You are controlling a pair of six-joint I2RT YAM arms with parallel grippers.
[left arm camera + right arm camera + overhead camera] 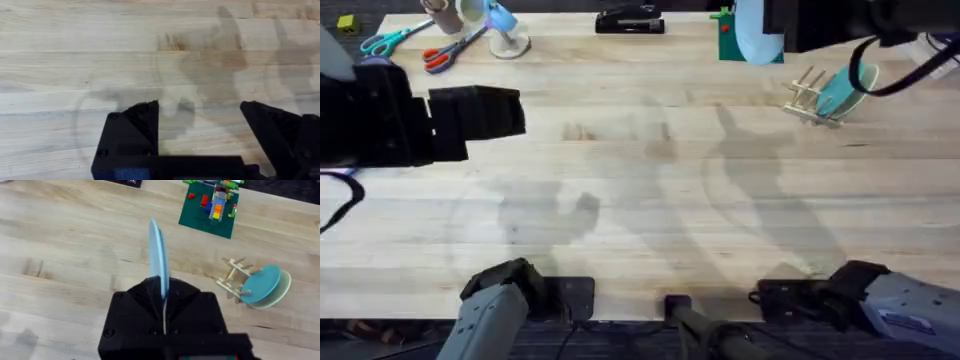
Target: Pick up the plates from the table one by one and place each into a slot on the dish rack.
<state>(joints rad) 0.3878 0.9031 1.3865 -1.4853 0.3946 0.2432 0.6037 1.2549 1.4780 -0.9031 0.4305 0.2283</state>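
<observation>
One plate is already racked: the teal plate (pixel 262 282) stands on edge in the dish rack (pixel 234 276), seen at the right of the right wrist view and at the upper right of the overhead frame. A pale disc sits just behind it in the same rack — what it is I cannot tell. The second one, the light blue plate (pixel 159 255), is off the tabletop (pixel 650 190) and held edge-on, the right gripper (pixel 164 292) with its jaws clamped on the plate's lower rim. In the overhead view it shows at the top of the frame, to the left of the rack. What is left, by my judgement, is carrying this plate to the rack and seating it in a free slot between the dowels.

The left gripper (pixel 200 112) hangs over bare wood with its jaws apart, holding nothing.

The surface is light planked wood with clear grain, crossed by soft shadows of the arms. Along the upper edge of the overhead frame lie scissors (pixel 455 45) and a black stapler (pixel 630 20); a green brick baseplate (pixel 209 212) with coloured bricks sits beyond the plate in the right wrist view.
</observation>
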